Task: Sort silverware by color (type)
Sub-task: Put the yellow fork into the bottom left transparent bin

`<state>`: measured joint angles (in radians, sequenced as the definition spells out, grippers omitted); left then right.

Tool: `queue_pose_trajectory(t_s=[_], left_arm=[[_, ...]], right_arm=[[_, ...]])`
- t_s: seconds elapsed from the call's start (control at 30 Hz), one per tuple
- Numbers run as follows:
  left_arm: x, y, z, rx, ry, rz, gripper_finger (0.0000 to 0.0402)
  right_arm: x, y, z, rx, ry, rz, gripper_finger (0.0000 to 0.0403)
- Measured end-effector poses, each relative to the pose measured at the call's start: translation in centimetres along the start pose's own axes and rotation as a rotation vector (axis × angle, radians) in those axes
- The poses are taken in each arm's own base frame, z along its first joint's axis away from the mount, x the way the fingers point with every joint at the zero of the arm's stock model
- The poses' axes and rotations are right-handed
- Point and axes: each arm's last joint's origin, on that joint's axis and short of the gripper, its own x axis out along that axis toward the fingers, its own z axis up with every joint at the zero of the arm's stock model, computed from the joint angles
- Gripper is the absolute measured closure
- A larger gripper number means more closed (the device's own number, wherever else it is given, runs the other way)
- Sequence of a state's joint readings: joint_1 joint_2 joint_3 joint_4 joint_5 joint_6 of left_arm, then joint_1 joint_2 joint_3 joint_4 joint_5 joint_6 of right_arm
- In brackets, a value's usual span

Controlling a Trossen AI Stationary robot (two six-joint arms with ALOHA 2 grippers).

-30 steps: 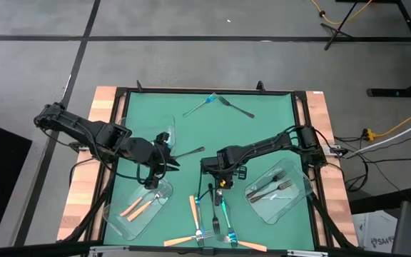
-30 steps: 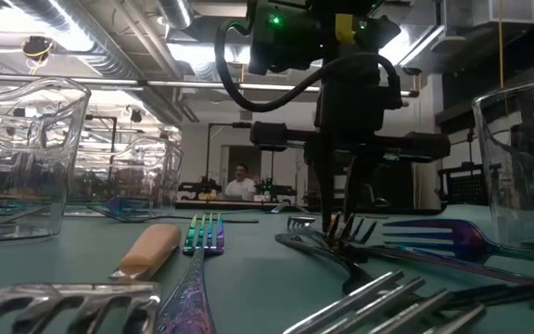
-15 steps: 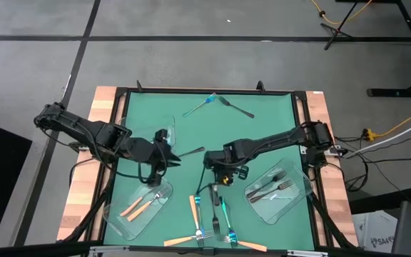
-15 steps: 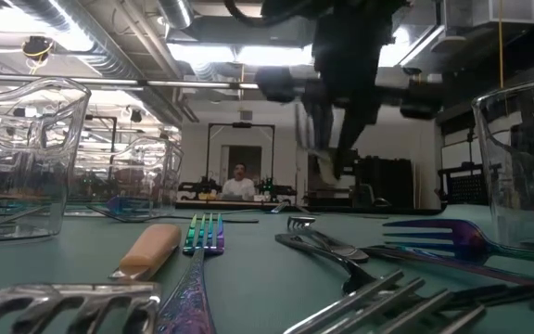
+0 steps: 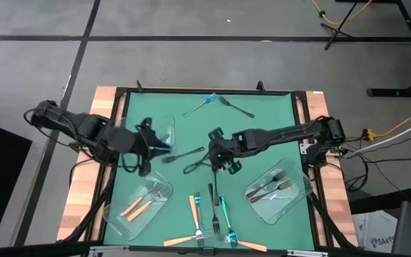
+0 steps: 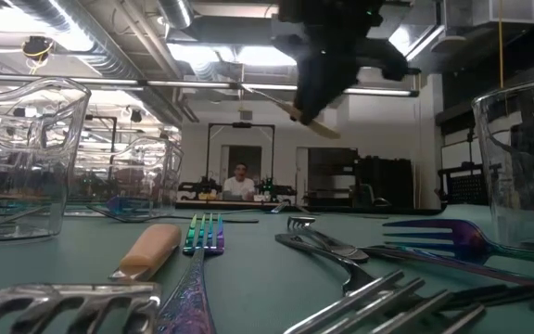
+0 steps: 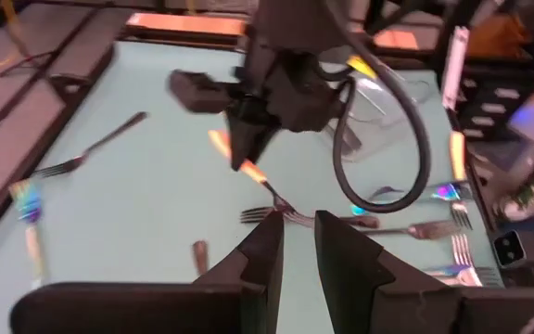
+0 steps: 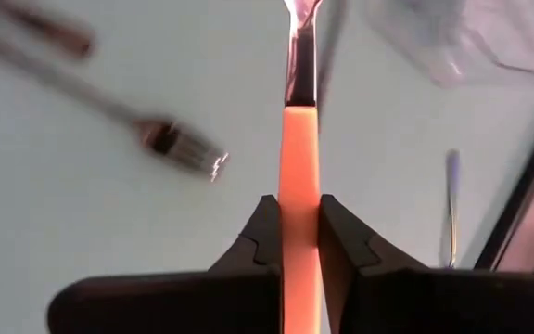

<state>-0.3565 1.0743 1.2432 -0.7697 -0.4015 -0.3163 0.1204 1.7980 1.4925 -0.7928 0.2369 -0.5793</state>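
Right gripper (image 8: pixel 298 243) is clamped on the orange-handled fork (image 8: pixel 298 167), held clear above the green mat (image 5: pixel 262 125) near its centre; left gripper (image 7: pixel 297 243) hovers empty at about nine o'clock, jaws a little apart, just beside the clear tray (image 5: pixel 164 129) there. Step in hand is judged to be the carry of this orange fork. Next move calls for travel toward seven o'clock and release into the near-left tray (image 5: pixel 117 218), where orange forks (image 5: pixel 138 207) already lie.
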Motion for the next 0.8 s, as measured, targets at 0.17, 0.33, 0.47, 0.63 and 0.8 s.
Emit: queue_pose_trajectory(t_s=[0.17,0.33,0.47,0.63,0.8], left_arm=[[-2.2,1.4,-0.4,-0.082,-0.026,0.082,0.0342],[-4.0,2.6,-0.8,-0.241,-0.078,0.16,0.0342],[-4.9,3.1,-0.9,-0.352,-0.123,0.184,0.0342],[-5.0,3.3,-0.9,-0.377,-0.149,0.222,0.0342],[-3.9,2.9,-0.5,-0.371,-0.183,0.305,0.0342]], right_arm=[[0.2,-1.6,0.8,0.298,-0.108,-0.14,0.0385],[0.0,-4.0,1.5,0.578,-0.289,-0.237,0.0385],[-0.4,-6.1,1.7,0.746,-0.447,-0.299,0.0385],[-1.0,-8.4,1.6,0.899,-0.633,-0.32,0.0381],[-1.7,-9.9,1.6,0.969,-0.803,-0.266,0.0384]])
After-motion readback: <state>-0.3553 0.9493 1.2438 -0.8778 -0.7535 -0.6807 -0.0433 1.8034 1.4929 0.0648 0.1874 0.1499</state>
